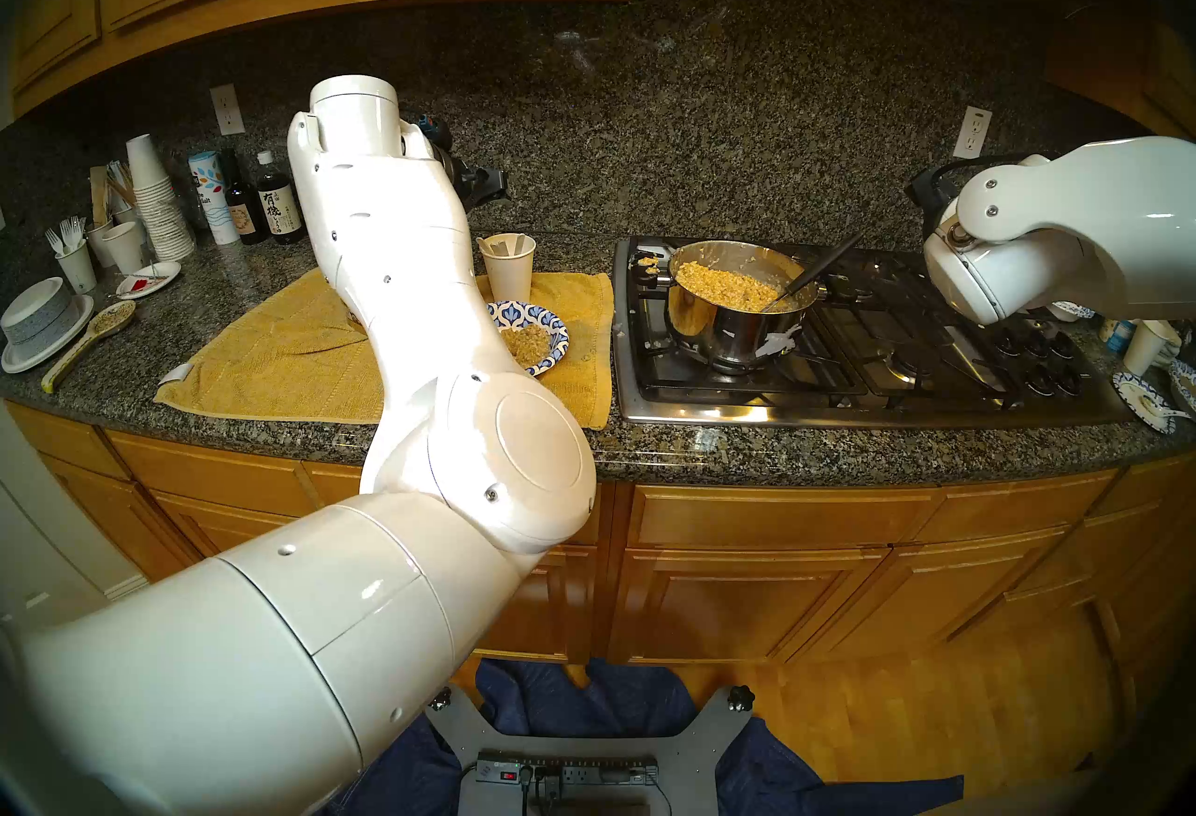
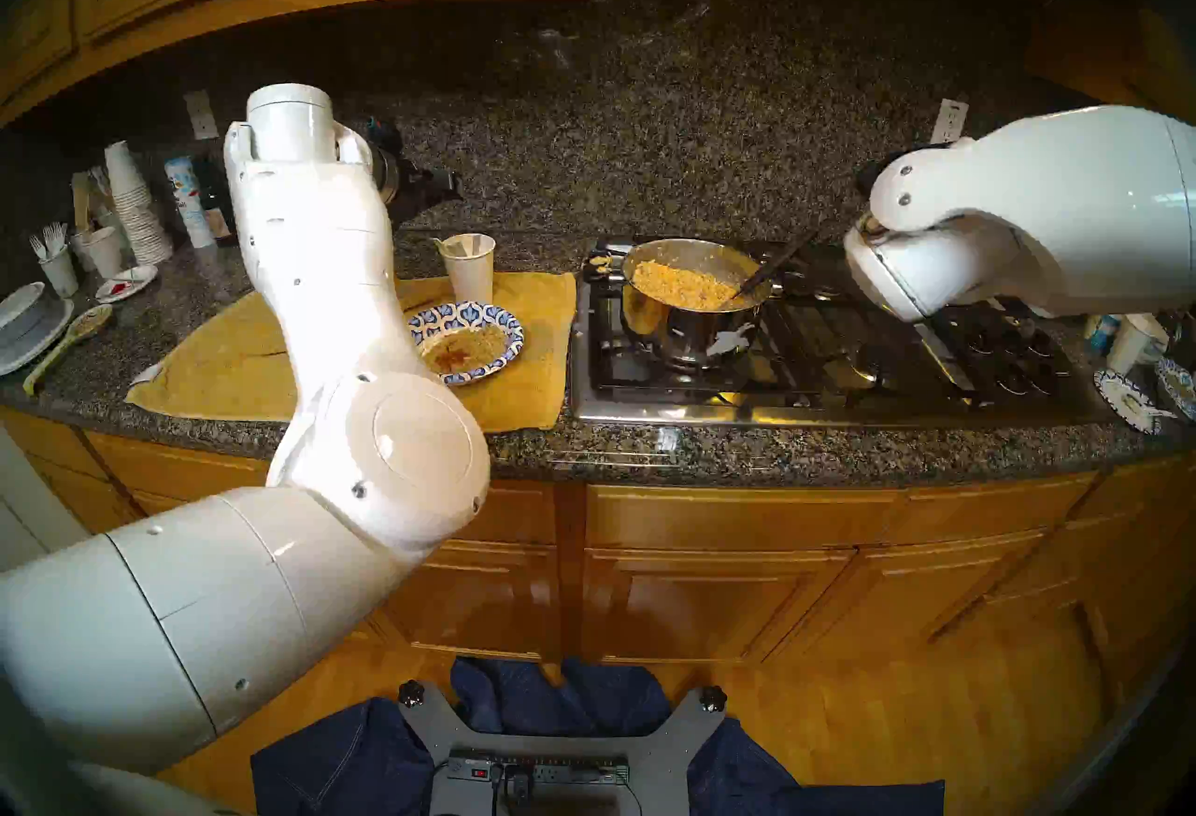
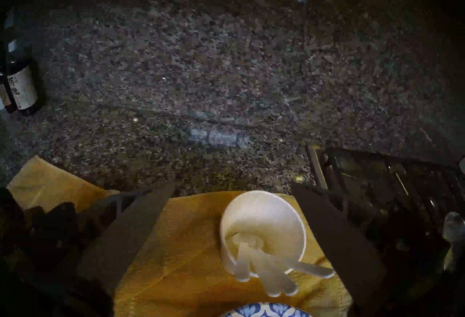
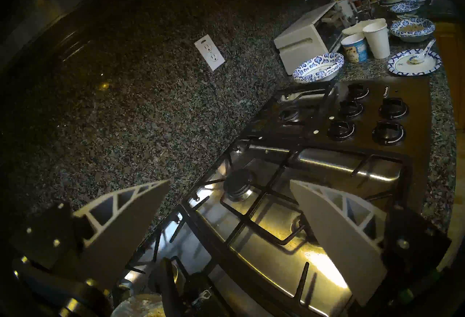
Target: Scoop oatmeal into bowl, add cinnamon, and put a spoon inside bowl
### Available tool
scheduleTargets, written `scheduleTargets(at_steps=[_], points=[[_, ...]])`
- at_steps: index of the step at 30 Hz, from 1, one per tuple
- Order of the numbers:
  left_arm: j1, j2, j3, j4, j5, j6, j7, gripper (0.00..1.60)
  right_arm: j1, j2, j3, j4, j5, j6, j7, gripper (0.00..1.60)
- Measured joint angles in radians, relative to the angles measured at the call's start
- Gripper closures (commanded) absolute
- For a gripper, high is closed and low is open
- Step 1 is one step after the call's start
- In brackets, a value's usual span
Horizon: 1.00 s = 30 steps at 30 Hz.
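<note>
White plastic spoons (image 3: pixel 266 271) upright in a paper cup (image 3: pixel 261 221), between the fingers of the wide-open left hand (image 3: pixel 231 193).

The bowl (image 2: pixel 467 342) of oatmeal (image 2: pixel 476 342) with a brown patch sits on a yellow towel (image 2: pixel 531 355); a cup (image 2: pixel 468 268) stands behind, a pot (image 2: pixel 689 303) right.

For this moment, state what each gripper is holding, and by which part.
Nothing: the left gripper is open above the cup of spoons; the right gripper is open over the stove.
</note>
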Motion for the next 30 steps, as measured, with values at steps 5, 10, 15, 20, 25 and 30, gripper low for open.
scheduleTargets(at_steps=[5, 10, 15, 20, 25, 30], points=[[0.009, 0.000, 0.030, 0.030, -0.025, 0.000, 0.000, 0.00, 0.000, -0.002, 0.000, 0.000, 0.002, 0.000, 0.000, 0.00], [0.016, 0.000, 0.059, 0.047, -0.051, 0.000, 0.000, 0.00, 0.000, -0.003, 0.000, 0.000, 0.005, 0.000, 0.000, 0.00], [0.022, 0.000, 0.089, 0.050, -0.080, 0.000, 0.000, 0.00, 0.000, -0.005, 0.000, 0.000, 0.007, 0.000, 0.000, 0.00], [0.026, 0.000, 0.115, 0.050, -0.106, 0.000, 0.000, 0.00, 0.000, -0.007, 0.000, 0.001, 0.009, 0.000, 0.000, 0.00], [0.030, 0.000, 0.138, 0.049, -0.130, 0.000, 0.000, 0.00, 0.000, -0.009, 0.000, 0.001, 0.010, 0.000, 0.000, 0.00], [0.036, 0.000, 0.162, 0.046, -0.157, 0.000, 0.000, 0.00, 0.000, -0.010, 0.000, 0.001, 0.012, 0.000, 0.000, 0.00]])
